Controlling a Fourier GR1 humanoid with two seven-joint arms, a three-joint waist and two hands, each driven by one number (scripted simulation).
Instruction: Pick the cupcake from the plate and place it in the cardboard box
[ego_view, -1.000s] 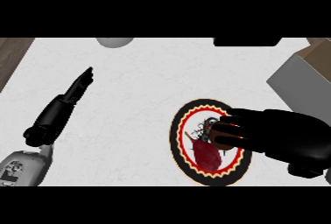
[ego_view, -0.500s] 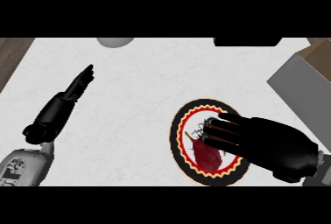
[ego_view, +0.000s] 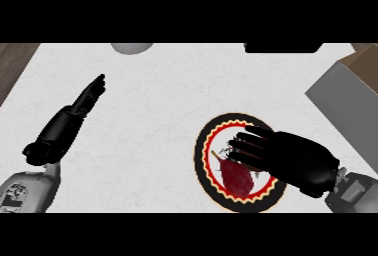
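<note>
A round plate (ego_view: 209, 140) with a red, black and cream rim lies on the white counter at the lower right. On it sit a dark red fruit and, under my right hand, the brown cupcake. My right hand (ego_view: 295, 160) reaches in from the lower right and covers the plate's right half. Its fingers (ego_view: 247, 147) curl down over the cupcake; the thumb is hidden. The cardboard box (ego_view: 341, 92) shows a grey flap and a brown corner at the right edge. At the left my left hand (ego_view: 80, 106) lies flat on the counter with straight fingers and holds nothing.
A grey rounded object (ego_view: 133, 48) sits at the counter's far edge, and a black object (ego_view: 284, 47) lies farther right along it. Brown wood shows past the counter's left edge (ego_view: 15, 62).
My right palm has slid left and nearer over the plate while its fingertips stayed on the cupcake. The dark red fruit, plate and left hand have not moved.
</note>
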